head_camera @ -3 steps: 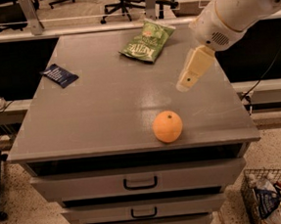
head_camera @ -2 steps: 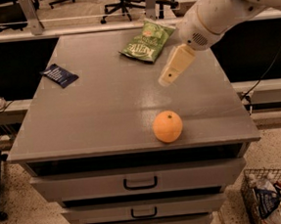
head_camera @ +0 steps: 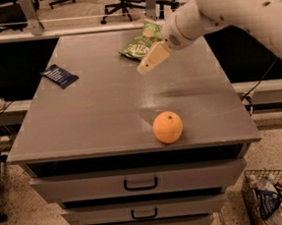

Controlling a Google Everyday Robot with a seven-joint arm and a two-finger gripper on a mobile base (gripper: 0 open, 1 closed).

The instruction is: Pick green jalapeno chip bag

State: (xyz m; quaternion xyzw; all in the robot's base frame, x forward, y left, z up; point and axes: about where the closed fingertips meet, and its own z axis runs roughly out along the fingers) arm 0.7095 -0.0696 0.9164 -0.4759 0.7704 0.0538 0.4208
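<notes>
Looked down on a grey cabinet top [head_camera: 96, 113] over drawers [head_camera: 186, 177], office chairs [head_camera: 126, 0] behind. Spotted the green jalapeno chip bag [head_camera: 142, 41] at the far edge, long axis slanting near-left to far-right. Caught the gripper [head_camera: 144, 67] swung left since before, now overlapping the bag's near end; couldn't tell whether open or closed.
</notes>
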